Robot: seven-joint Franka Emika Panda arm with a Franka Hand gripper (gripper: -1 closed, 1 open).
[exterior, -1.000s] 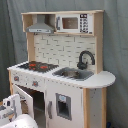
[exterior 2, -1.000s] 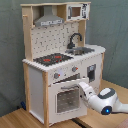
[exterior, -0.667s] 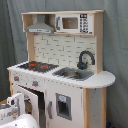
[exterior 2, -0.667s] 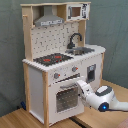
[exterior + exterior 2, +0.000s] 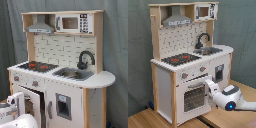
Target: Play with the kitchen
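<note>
White and light-wood kitchen (image 5: 60, 70) upright on wooden floor (image 5: 158, 117), oven door (image 5: 194, 95) shut, white arm's gripper (image 5: 208, 84) at oven door's top right corner, finger opening cannot be told.

I see the kitchen (image 5: 183, 70) as matt white painted panels with light, smooth wood side frames and top. Stovetop (image 5: 180, 59) looks black, slightly glossy, with red rings. Faucet (image 5: 84, 59) is matt black, the sink (image 5: 74, 74) dull grey like brushed metal. Hood (image 5: 40, 27) reads grey, matt. Oven door (image 5: 194, 97) has a clear glossy window. The arm's shell (image 5: 228, 97) is smooth glossy white plastic. Table (image 5: 148, 119) is light wood, and a grey cloth curtain (image 5: 117, 50) hangs behind.
</note>
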